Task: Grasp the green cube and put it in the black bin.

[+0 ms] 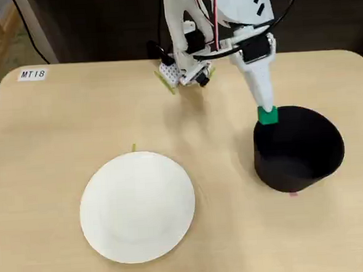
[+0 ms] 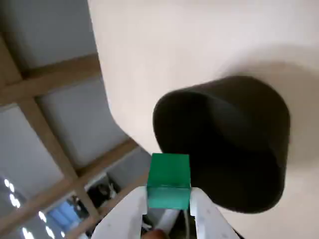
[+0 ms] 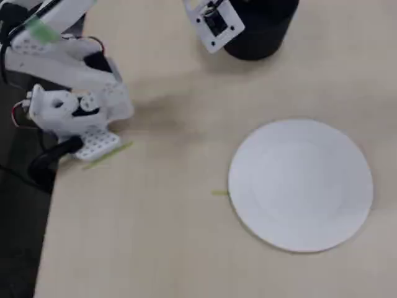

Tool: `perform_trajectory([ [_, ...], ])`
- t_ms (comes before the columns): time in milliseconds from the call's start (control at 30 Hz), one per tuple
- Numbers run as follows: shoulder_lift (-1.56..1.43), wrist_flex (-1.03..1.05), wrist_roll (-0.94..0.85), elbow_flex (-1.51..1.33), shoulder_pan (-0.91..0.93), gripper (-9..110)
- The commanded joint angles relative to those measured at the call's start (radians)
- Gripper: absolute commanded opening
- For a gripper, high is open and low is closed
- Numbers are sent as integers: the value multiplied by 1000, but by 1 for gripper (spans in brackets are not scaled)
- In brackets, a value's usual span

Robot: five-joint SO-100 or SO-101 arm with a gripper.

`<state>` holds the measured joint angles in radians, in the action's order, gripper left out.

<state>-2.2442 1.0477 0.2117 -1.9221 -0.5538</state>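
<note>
End effector (image 2: 169,199) pinches green cube (image 2: 169,180) at the black bin (image 1: 299,148) rim; judgement: carry further over the opening before releasing.

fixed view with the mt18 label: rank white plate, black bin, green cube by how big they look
1. white plate, largest
2. black bin
3. green cube, by far the smallest, held in the pincer

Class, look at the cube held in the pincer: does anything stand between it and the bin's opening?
Nothing visible does. The pincer holds the cube at the bin's near rim, and the opening beside it is uncovered.
</note>
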Motion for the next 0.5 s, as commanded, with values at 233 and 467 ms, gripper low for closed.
perform_trajectory([
  [233,-32,-141,-18,-87,-123,0],
  [467,-49,-204,-43,-176,-124,33],
])
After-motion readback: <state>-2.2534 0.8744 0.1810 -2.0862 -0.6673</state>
